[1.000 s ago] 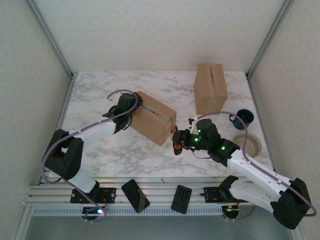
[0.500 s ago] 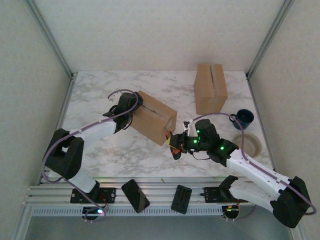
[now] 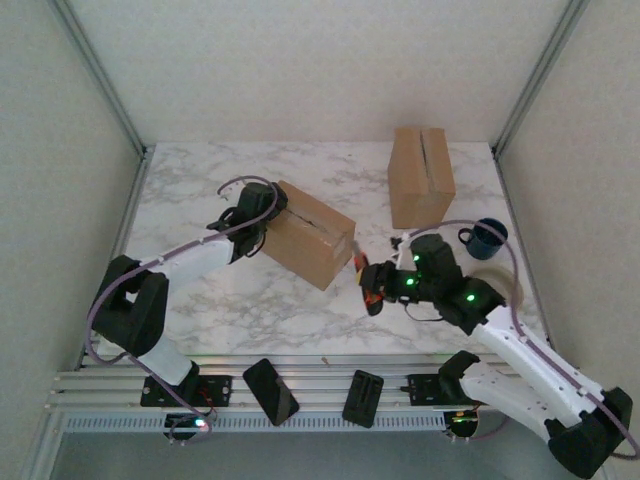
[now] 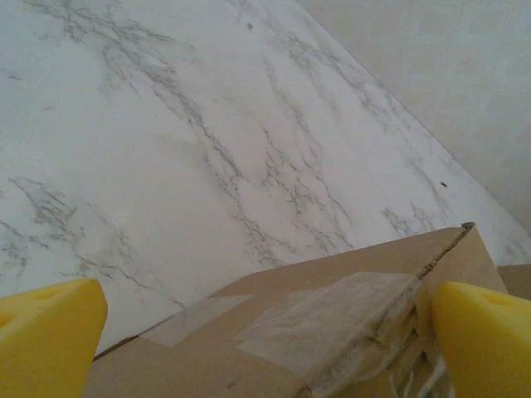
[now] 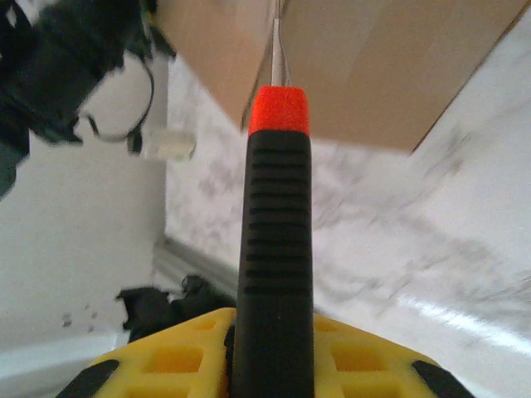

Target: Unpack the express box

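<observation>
The express box (image 3: 312, 238), brown cardboard with clear tape along its seam, lies at an angle in the middle of the table. My left gripper (image 3: 260, 222) is at its left end, open wide. In the left wrist view its yellow fingertips (image 4: 50, 327) stand on either side of the taped box end (image 4: 332, 323); I cannot tell if they touch it. My right gripper (image 3: 374, 290) is shut on a cutter (image 5: 276, 240) with a black ribbed handle and red collar. The thin blade points at the box's near face (image 5: 373, 66), just off the right corner.
A second taped cardboard box (image 3: 421, 176) stands at the back right. A dark blue mug (image 3: 488, 236) and a tape roll (image 3: 505, 285) sit near the right edge, partly behind my right arm. Two black blocks (image 3: 270, 391) rest on the front rail.
My right gripper has drawn the cutter to the right, a little away from the box's near corner. The left gripper and the box have stayed almost still.
</observation>
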Robot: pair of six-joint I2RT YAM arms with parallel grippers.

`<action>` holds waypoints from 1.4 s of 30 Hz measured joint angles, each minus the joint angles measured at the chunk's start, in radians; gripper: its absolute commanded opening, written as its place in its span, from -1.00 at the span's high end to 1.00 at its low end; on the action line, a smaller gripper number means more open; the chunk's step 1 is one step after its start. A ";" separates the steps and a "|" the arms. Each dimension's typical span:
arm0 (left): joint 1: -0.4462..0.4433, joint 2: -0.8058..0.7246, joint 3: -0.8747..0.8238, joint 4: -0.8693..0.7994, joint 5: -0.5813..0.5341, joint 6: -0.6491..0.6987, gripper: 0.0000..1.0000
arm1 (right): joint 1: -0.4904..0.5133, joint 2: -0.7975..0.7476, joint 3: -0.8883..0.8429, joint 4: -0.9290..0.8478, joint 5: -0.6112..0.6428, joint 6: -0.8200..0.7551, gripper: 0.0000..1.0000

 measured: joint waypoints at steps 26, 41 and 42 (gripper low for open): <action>0.275 0.116 0.114 -0.196 0.230 0.300 -0.80 | 0.032 0.678 0.339 -0.192 0.470 -0.192 1.00; 0.177 -0.063 -0.146 -0.100 0.166 0.271 -0.82 | -0.123 1.135 0.904 -0.306 0.464 -0.417 1.00; 0.161 -0.098 -0.171 -0.122 0.154 0.259 -0.82 | -0.137 1.175 0.960 -0.314 0.446 -0.442 1.00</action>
